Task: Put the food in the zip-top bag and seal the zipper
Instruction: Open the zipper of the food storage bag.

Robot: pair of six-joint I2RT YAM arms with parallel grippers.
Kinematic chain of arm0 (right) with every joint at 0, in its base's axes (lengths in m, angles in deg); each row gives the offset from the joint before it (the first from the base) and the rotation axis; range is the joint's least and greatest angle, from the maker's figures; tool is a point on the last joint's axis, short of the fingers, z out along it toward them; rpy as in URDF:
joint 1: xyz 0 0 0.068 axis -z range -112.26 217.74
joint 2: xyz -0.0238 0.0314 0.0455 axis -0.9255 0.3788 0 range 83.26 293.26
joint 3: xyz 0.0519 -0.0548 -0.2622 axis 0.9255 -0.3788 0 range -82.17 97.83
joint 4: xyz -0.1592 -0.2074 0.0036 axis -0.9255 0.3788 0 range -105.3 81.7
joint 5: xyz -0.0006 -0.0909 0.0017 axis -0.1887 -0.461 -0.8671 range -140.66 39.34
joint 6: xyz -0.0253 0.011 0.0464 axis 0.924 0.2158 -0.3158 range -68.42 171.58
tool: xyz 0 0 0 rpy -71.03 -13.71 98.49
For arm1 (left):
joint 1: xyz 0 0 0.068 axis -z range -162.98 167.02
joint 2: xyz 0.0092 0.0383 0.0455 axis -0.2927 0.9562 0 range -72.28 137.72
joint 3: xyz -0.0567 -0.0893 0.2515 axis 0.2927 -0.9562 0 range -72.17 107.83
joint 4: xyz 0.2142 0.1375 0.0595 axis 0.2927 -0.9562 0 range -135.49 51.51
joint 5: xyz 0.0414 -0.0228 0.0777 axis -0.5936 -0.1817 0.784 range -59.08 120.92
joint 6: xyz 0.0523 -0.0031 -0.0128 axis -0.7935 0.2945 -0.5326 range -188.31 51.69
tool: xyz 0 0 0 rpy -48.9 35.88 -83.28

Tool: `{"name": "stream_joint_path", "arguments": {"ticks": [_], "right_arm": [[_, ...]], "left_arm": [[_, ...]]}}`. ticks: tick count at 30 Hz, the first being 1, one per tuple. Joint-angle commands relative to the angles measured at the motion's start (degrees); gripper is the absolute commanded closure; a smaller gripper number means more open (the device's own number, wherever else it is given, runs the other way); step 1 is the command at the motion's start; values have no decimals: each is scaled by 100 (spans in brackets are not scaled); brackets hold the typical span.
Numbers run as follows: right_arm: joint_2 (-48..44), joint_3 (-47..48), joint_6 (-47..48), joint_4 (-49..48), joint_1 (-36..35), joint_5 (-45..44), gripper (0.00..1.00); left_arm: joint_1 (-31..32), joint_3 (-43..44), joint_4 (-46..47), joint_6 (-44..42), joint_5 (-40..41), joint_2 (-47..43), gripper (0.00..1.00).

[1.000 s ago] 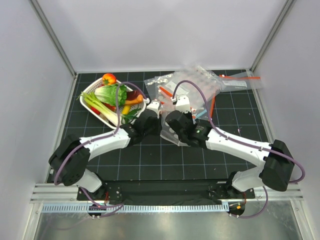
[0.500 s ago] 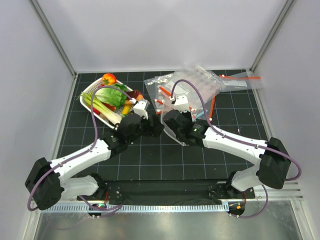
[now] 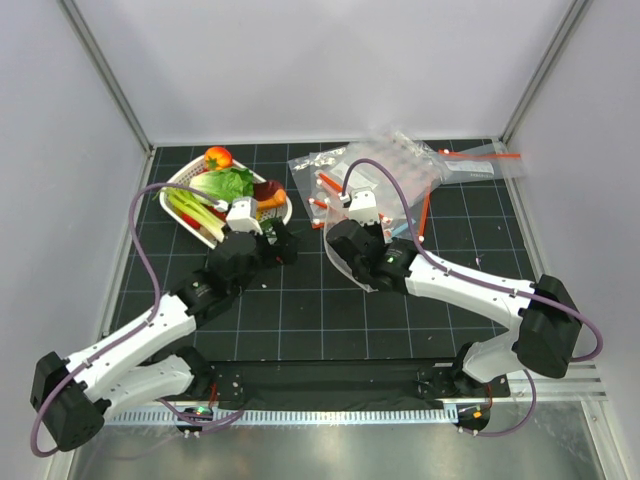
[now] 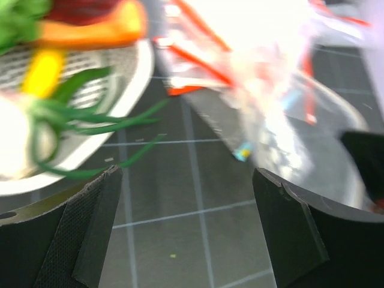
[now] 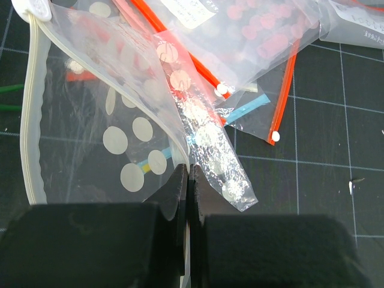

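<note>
The leafy green lettuce [image 3: 228,183] lies in the white basket [image 3: 180,180] at the back left, with a small orange-red piece [image 3: 218,157] on its far rim. My left gripper [image 3: 280,243] [image 4: 186,180] hangs open and empty over the mat, between the basket and the bag. In the right wrist view the polka-dot zip-top bag [image 5: 120,138] shows clearly, its pale zipper [image 5: 30,138] curving down the left side. My right gripper [image 5: 191,171] [image 3: 338,238] is shut on that bag's edge. From above, my right arm hides most of the bag [image 3: 365,283].
Long green onions [image 3: 195,212] and a dark red and orange piece [image 3: 268,192] share the basket; onion tips [image 4: 78,120] trail over its rim [image 4: 141,72]. Other clear bags with red-orange strips [image 3: 400,165] [image 5: 252,36] are piled behind the polka-dot bag. Enclosure walls stand on three sides.
My left gripper has opened wide and drawn back left from the bag's mouth toward the basket. The right gripper keeps its grip and has barely moved.
</note>
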State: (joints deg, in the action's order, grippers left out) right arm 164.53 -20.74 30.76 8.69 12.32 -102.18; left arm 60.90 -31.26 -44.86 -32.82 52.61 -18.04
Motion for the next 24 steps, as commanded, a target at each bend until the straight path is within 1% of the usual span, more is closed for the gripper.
{"name": "stream_joint_path", "arguments": {"ticks": [1,2,7,10,11,14,16,18,23,24], "right_arm": [[-86,132,-36,-184,-13,-182,99],[-86,132,-36,-184,-4,-173,99],[-94,124,-27,-210,-13,-156,99],[-77,124,-19,-219,-13,-138,99],[-68,124,-10,-219,-4,-147,99],[-42,124,-1,-228,-4,-147,99],[-24,124,-1,-254,-4,-156,99],[-15,132,-1,-246,-4,-138,99],[2,132,16,-263,-4,-94,99],[2,132,16,-272,-13,-86,99]], "left_arm": [[-204,119,-680,520,994,-89,6],[-309,137,-907,608,1090,-115,6],[-643,15,-1191,977,1529,-475,6],[-758,-100,-1261,1127,1829,-730,8],[-810,-126,-1287,1171,2012,-791,10],[-933,-301,-1253,1233,2224,-1125,15],[-986,-442,-964,1181,2217,-1257,17],[-1039,-575,-752,1110,1998,-1214,17],[-1267,-382,-462,1031,1506,-450,16],[-1346,-373,-374,1031,1235,-353,15]]}}
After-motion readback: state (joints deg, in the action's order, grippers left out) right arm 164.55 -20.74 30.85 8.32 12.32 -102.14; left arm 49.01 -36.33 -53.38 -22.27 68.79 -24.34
